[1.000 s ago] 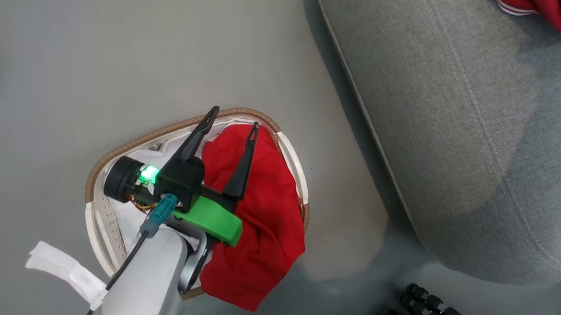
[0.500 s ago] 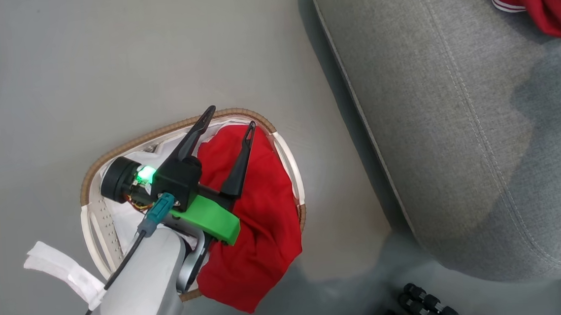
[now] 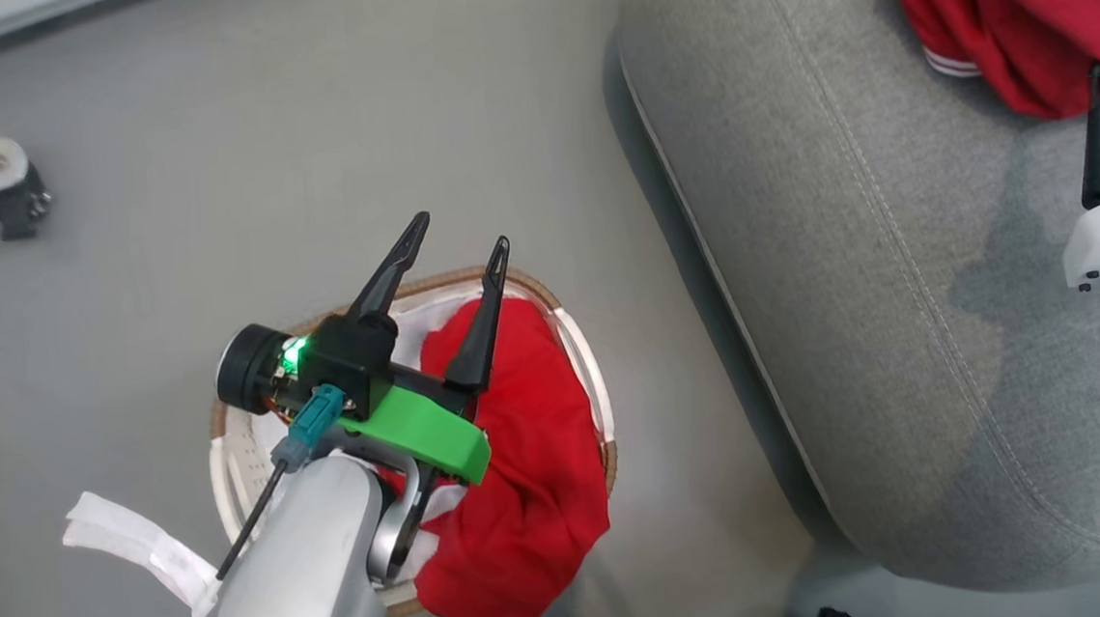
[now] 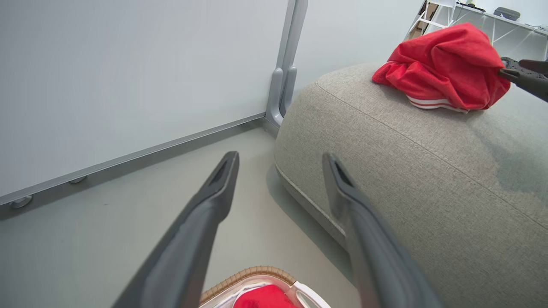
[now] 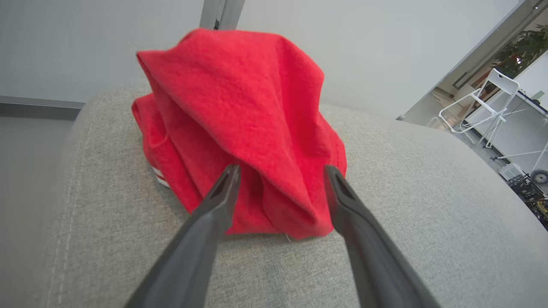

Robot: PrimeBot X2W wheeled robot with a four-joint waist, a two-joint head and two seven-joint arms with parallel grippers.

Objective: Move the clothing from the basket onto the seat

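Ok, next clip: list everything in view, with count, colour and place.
striped garment: one, red with white stripe trim, bunched on the seat
plain garment: one, red, in the basket, spilling over its rim
basket: one, white with brown woven rim, on the floor
seat: one, grey woven fabric, beside the basket
floor: grey
wall panels: two, white, behind the seat
chair: one, white, far background
left gripper: dark fingers, open, above the basket
right gripper: dark fingers, open, at the striped garment
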